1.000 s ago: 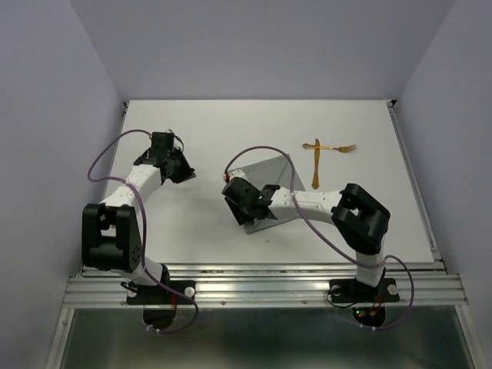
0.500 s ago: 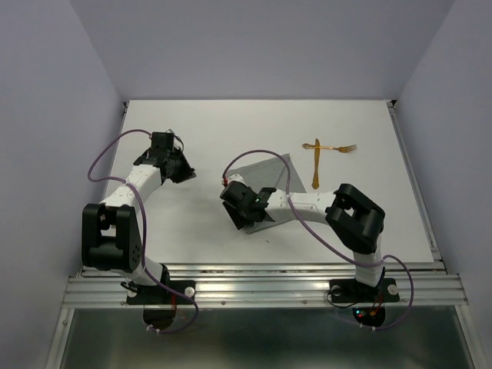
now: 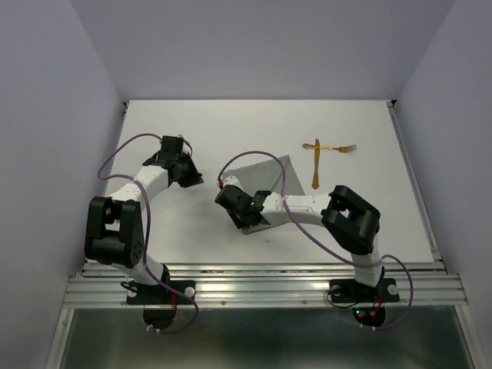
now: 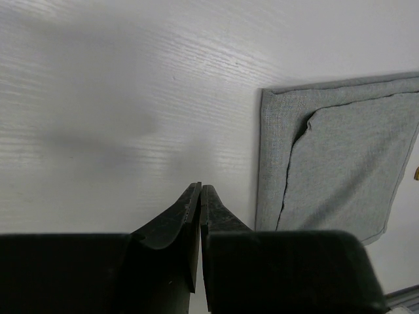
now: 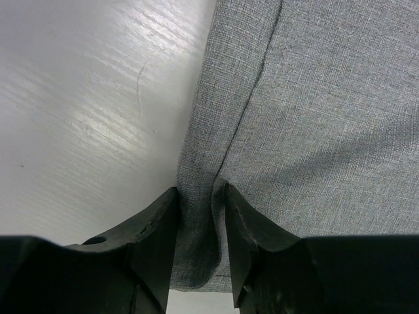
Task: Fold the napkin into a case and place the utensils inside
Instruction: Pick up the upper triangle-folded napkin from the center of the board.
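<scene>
R fingers [image 5: 154, 235] now pinch napkin [image 5: 314, 118] edge.

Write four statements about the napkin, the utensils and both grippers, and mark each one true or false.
1. The left gripper is shut on a corner of the napkin. False: it is shut on nothing, over bare table beside the cloth.
2. The right gripper has its fingers either side of a bunched ridge at the napkin's edge. True.
3. The utensils lie inside the napkin. False: they lie crossed on the table, clear of the cloth, to its right in the top view.
4. The napkin lies partly folded, one layer over another. True.
</scene>
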